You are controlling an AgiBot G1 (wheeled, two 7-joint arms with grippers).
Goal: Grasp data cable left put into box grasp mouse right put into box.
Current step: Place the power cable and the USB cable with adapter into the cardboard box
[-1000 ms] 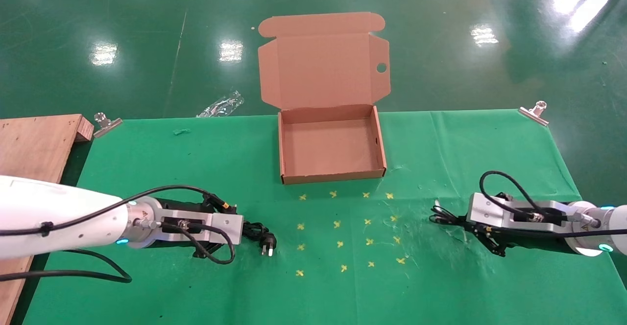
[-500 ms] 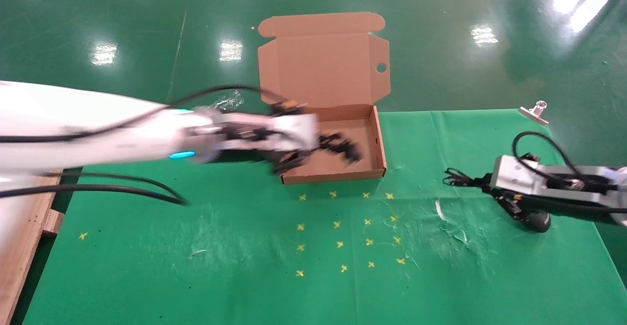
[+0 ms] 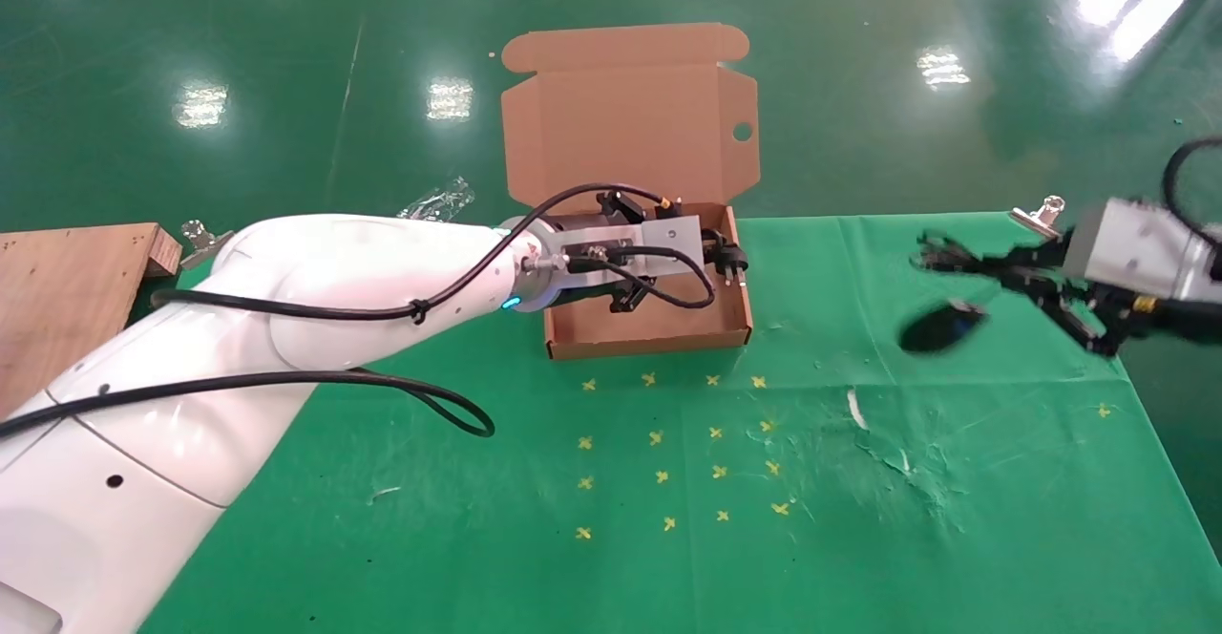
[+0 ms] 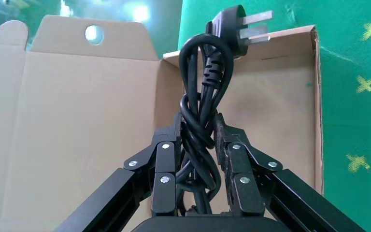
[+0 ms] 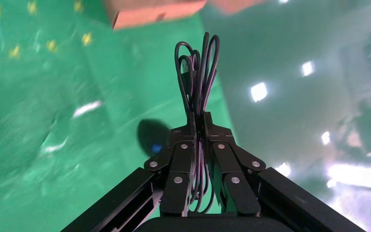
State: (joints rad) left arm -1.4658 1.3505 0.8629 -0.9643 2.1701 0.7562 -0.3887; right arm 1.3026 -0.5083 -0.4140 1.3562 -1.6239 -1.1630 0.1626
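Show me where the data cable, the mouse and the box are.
data cable point(image 4: 200, 121), left wrist view, twisted bundle.
mouse point(image 3: 940, 327), head view, its black body.
box point(image 3: 649, 340), head view, near front wall.

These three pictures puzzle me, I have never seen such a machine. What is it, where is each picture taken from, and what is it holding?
It is a robot with two arms, each ending in a two-fingered end effector. The wide picture comes from a camera on its head, looking down at a table under a green cloth. The two close pictures come from cameras on its wrists, looking out along the fingers.

The left end effector is shut on the data cable, a thick black bundle with a pronged plug, held over the open cardboard box.

The right end effector, off to the right and raised above the cloth, is shut on the thin looped cord of the mouse, which dangles below it, off the table.

Small yellow crosses mark the cloth.
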